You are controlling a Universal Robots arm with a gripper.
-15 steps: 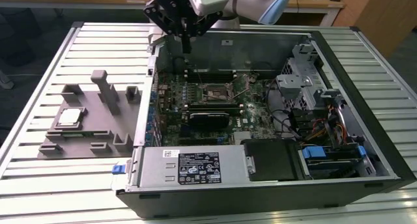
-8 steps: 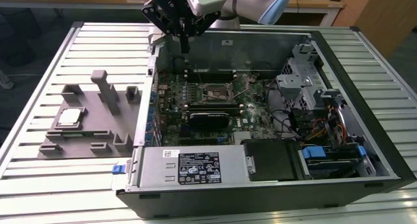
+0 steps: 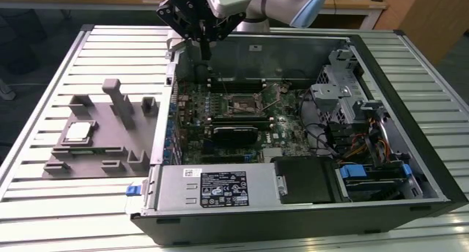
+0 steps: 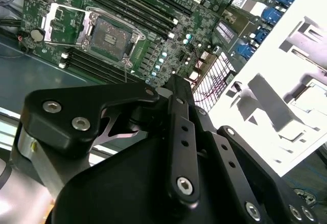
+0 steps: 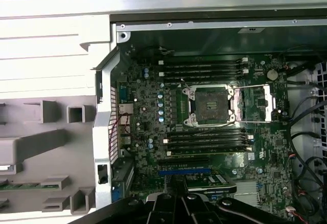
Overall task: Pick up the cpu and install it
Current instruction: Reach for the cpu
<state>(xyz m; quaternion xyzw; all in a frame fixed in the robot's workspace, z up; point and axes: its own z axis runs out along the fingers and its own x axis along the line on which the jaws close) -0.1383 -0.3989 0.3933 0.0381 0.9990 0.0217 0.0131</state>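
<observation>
The cpu [image 3: 78, 132], a small square chip with a silver top, lies flat in the grey holder block [image 3: 110, 147] on the table, at the exterior view's left of the open computer case. My gripper [image 3: 207, 53] hangs over the back left corner of the case, well above the motherboard and far from the cpu. Its fingers look shut with nothing between them. The black cpu socket [image 3: 244, 105] sits open in the middle of the board with its metal frame swung aside; both wrist views also show the socket [image 4: 109, 37] [image 5: 212, 104] with nothing in it.
The case's side wall [image 3: 173, 98] stands between the holder and the motherboard. Memory slots [image 5: 204, 68] flank the socket. A power supply [image 3: 219, 189] fills the case's front, and a drive cage with cables [image 3: 352, 115] the exterior view's right. The table is slatted metal [image 3: 44, 208].
</observation>
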